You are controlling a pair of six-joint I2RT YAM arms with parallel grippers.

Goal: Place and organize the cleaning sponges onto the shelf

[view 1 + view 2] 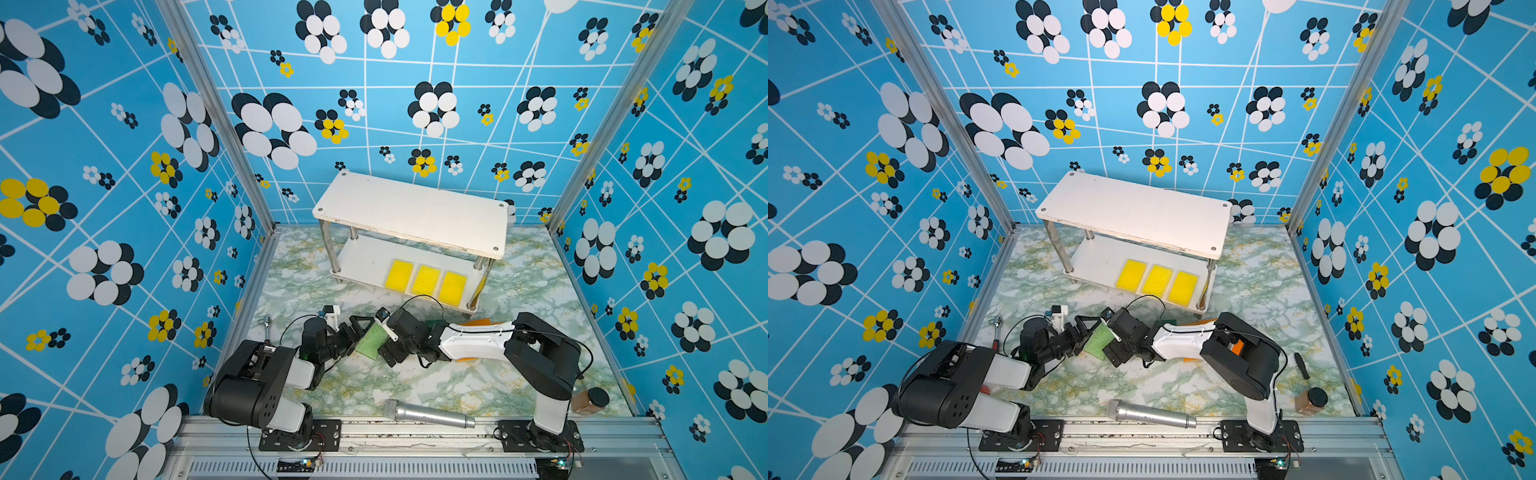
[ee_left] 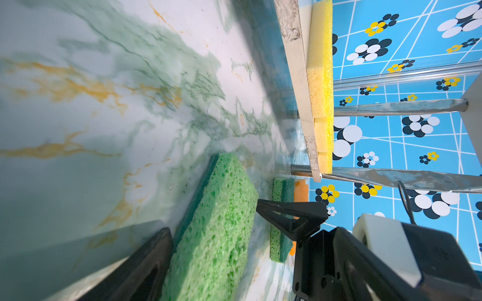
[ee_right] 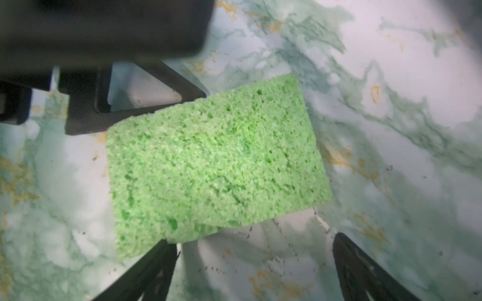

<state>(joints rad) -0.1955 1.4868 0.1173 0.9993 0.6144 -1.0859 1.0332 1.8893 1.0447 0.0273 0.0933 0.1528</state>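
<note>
- The green sponge (image 3: 214, 161) lies on the desk (image 1: 415, 382), in the near middle. It is in front of the shelf (image 1: 411, 208) and between your two arms.
- Your left fingers (image 2: 289, 217) are spread wide, one low beside this sponge, the other up in the air. They do not press it and they hold nothing.
- Your right fingers (image 3: 154, 271) are also spread wide and empty. They hang just at the right of the same sponge, with one tip at its corner; whether it touches, I cannot tell.
- Three yellow sponges (image 1: 426, 280) lie side by side on the lower board of the shelf, at its near right part. The upper board is bare.
- A second green sponge (image 2: 280, 221) and orange sponges (image 1: 478, 322) lie on the desk further right, partly hidden under the right arm.
- I judge the green sponge to be very light, soft and full of pores. It gives under pressure, so a hard squeeze will fold it. Its rough foam should not slip.
- It is thin and flat, so bring the fingers down almost to the desk. Take it across the short width, at the middle of the long sides.
- Close only one arm on it. Two together may knock against each other.
</note>
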